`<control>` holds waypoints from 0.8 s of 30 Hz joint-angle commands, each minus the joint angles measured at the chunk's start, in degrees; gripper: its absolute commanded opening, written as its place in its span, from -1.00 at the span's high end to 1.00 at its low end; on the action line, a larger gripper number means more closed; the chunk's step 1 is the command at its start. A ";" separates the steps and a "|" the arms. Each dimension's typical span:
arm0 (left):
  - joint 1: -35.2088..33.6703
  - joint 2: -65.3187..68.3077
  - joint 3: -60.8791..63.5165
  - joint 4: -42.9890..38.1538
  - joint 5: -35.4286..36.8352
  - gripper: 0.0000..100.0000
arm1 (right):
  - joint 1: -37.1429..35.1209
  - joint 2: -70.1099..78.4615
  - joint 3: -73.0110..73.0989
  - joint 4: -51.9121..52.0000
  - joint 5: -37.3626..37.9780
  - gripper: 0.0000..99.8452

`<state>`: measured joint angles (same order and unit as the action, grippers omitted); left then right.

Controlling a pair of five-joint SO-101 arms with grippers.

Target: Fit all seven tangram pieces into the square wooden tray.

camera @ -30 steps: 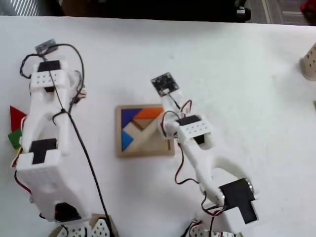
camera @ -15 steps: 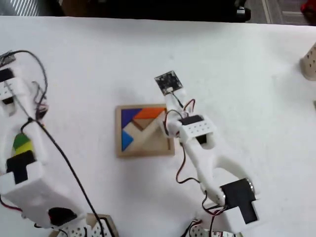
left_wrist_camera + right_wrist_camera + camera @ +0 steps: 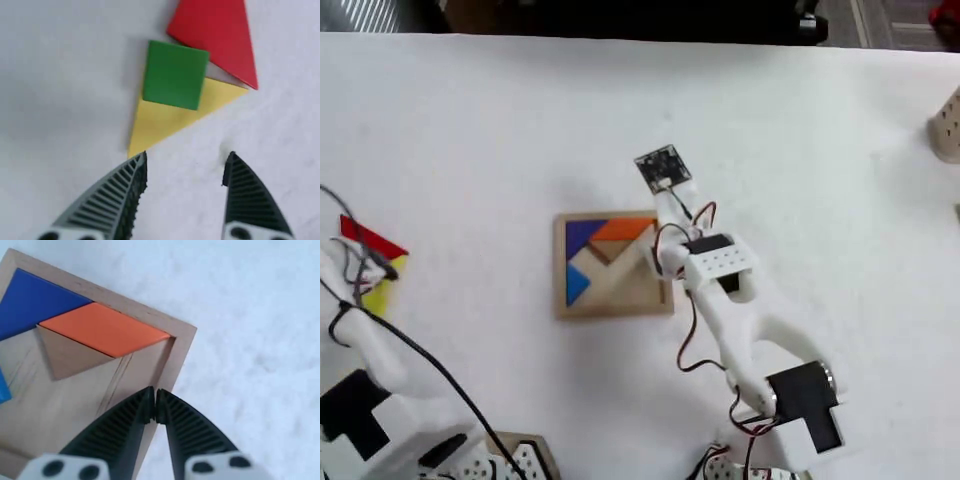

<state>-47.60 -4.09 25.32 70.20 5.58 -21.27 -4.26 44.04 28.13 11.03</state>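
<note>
Left gripper (image 3: 186, 157) gapes just short of yellow triangle (image 3: 165, 121); right gripper (image 3: 154, 394) closed over tray (image 3: 179, 355)

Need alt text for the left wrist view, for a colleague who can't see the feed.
Open left jaws hang over the white table, one tip at a corner of a yellow triangle. A green square lies on top of that triangle, and a red triangle lies just beyond the square.

The right arm (image 3: 720, 265) hides the right rim of the tray (image 3: 560, 270); well left of the tray, the left arm (image 3: 380, 370) covers part of the yellow triangle (image 3: 382, 292).
</note>
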 commanded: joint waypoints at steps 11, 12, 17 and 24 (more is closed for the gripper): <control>-7.87 15.96 -14.68 -3.60 -13.80 0.49 | 0.66 -2.59 -0.09 -0.57 0.70 0.97; -7.87 17.98 -16.79 -3.52 -14.33 0.49 | 0.66 -2.59 -0.09 -0.57 0.70 0.97; -7.87 22.29 -22.86 -1.85 -16.62 0.49 | 0.66 -2.59 -0.09 -0.57 0.70 0.97; -5.23 18.51 -23.21 -2.02 -16.70 0.49 | 0.66 -2.59 -0.09 -0.66 0.70 0.97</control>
<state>-55.08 18.33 4.92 67.91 -10.42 -21.10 -4.26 44.13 28.13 11.03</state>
